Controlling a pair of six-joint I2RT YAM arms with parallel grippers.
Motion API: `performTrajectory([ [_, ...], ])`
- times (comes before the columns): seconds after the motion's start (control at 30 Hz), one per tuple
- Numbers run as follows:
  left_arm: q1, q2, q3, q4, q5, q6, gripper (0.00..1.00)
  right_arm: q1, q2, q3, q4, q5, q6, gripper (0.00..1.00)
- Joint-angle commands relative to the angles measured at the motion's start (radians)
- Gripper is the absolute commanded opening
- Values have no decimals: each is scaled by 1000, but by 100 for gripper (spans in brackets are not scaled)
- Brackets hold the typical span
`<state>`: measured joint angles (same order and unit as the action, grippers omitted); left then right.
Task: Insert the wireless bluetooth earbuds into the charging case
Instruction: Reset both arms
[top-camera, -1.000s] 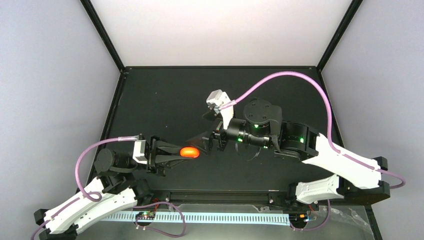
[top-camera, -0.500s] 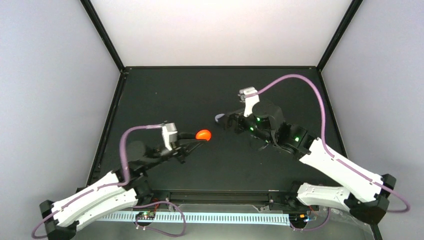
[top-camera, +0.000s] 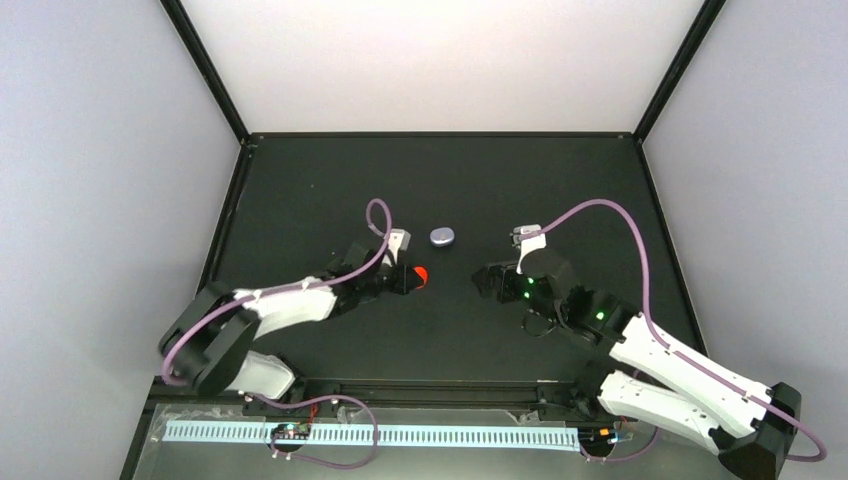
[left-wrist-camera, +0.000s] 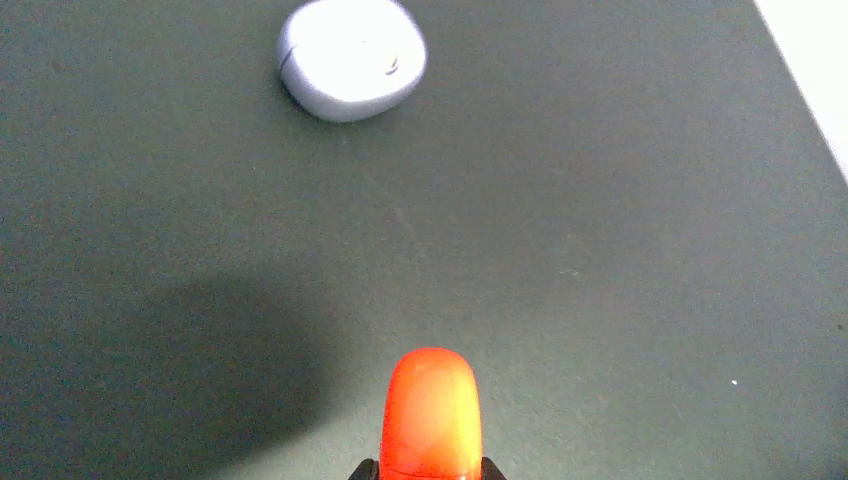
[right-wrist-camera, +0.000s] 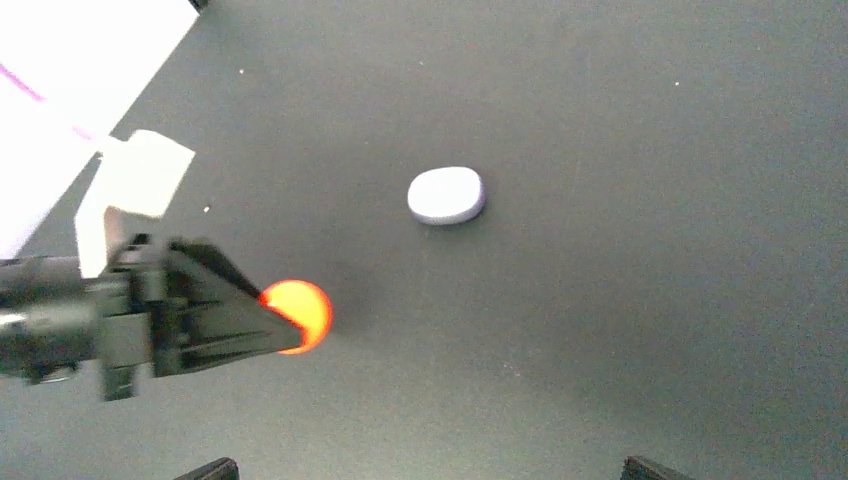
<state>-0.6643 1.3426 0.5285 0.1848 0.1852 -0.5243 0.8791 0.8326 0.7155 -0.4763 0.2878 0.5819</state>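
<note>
The charging case (top-camera: 441, 236) is a pale lavender oval pebble that lies shut on the black table. It also shows in the left wrist view (left-wrist-camera: 351, 58) and the right wrist view (right-wrist-camera: 446, 195). No earbuds are in view. My left gripper (top-camera: 416, 274) is shut on a glowing red-orange rounded cap (left-wrist-camera: 431, 413), low over the table, a short way near-left of the case. The cap also shows in the right wrist view (right-wrist-camera: 298, 315). My right gripper (top-camera: 487, 282) is open and empty, near-right of the case, with its black fingertips (right-wrist-camera: 215, 468) wide apart.
The black table (top-camera: 330, 190) has a raised black rim, with grey-white walls on three sides. Purple cables loop above both arms. A white wall (right-wrist-camera: 60, 110) fills the top-left corner of the right wrist view.
The left arm has stretched forward and dropped low, carrying the red cap toward the case. The right arm has pulled back to the right and near side, uncovering the case.
</note>
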Motion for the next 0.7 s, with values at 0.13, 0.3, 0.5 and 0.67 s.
performTrajectory([
  [0.13,33,259,113,29,83,-99,4,-5,-88,33,-43,28,1,100],
  [0.3,33,294,97,24,73,-109,44,-5,-132,54,-76,22,2,100],
  [0.5,33,166,76,-157,-77,-113,99,-5,-153,64,-96,47,-10,100],
  [0.67,34,-75,63,-444,-284,-168,99,-5,-174,60,-85,76,-14,100],
])
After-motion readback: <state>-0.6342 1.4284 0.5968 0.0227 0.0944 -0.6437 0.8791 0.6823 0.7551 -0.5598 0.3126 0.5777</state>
